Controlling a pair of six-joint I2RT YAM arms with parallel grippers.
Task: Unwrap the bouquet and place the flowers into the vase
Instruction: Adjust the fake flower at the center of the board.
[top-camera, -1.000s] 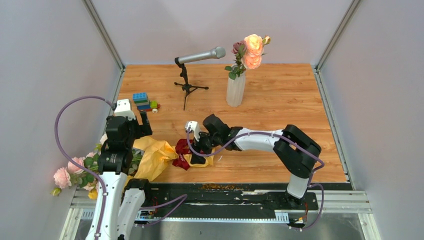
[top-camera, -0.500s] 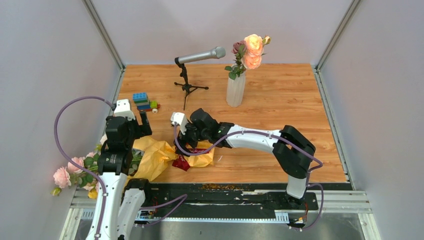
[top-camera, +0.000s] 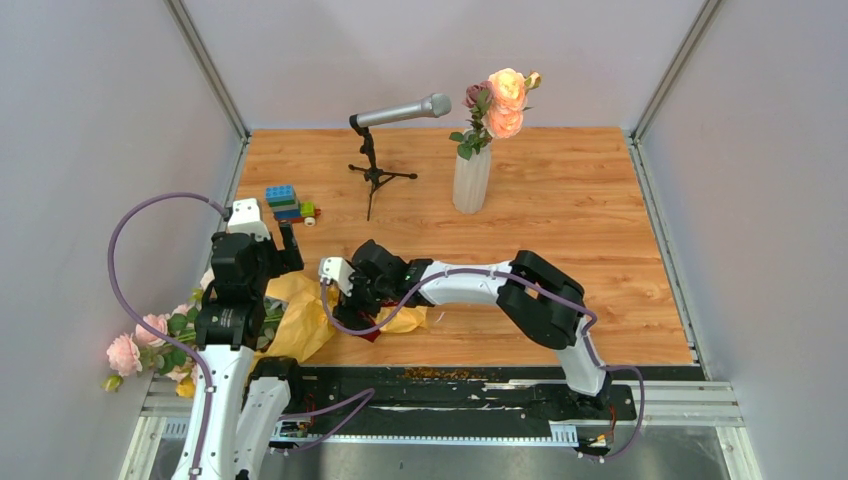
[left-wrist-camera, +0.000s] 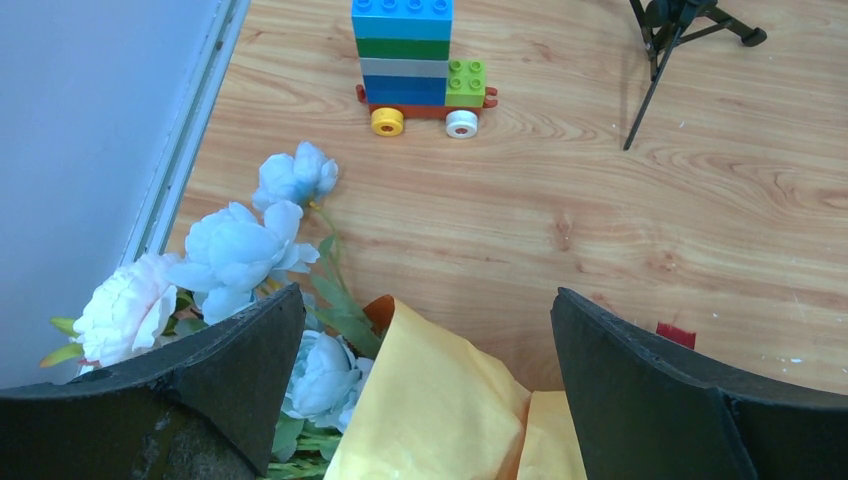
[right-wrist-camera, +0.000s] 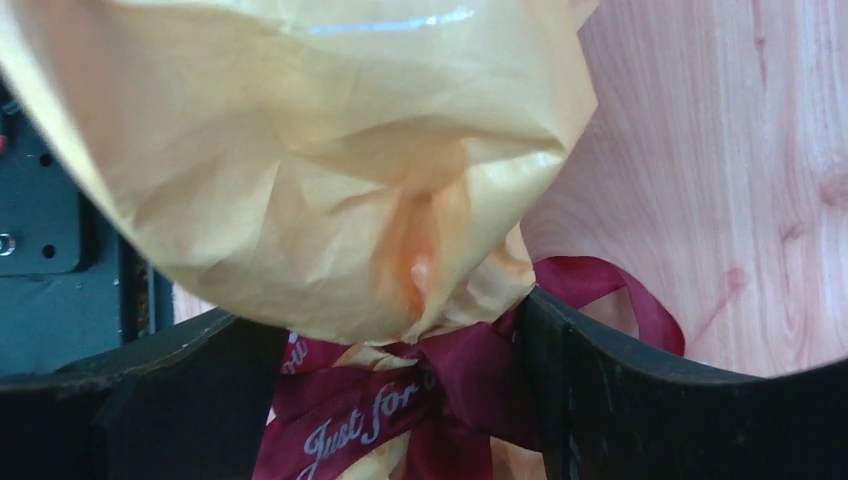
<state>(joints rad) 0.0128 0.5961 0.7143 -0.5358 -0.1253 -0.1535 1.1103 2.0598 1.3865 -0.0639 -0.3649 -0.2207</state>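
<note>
Bouquet (top-camera: 300, 315): lies on the table (top-camera: 560, 220), orange-yellow paper bunched, dark red ribbon (right-wrist-camera: 440, 380) knotted in the gap of the right gripper (right-wrist-camera: 385, 310) just above, jaws spread, clamping nothing. Left gripper (left-wrist-camera: 428, 298): gapes wide over the paper's edge, pale flowers (left-wrist-camera: 235, 245) beside its left finger. Vase (top-camera: 471, 180): stands well ahead of both, holds peach roses (top-camera: 505, 100).

Wooden table (top-camera: 590, 230), bouquet (top-camera: 303, 318) at near left, vase (top-camera: 471, 182), microphone stand (top-camera: 374, 172), brick toy car (top-camera: 288, 204)

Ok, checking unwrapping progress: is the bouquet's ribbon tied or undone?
Tied. The right wrist view shows the dark red ribbon cinched around the gathered neck of the orange paper, loops intact.
</note>
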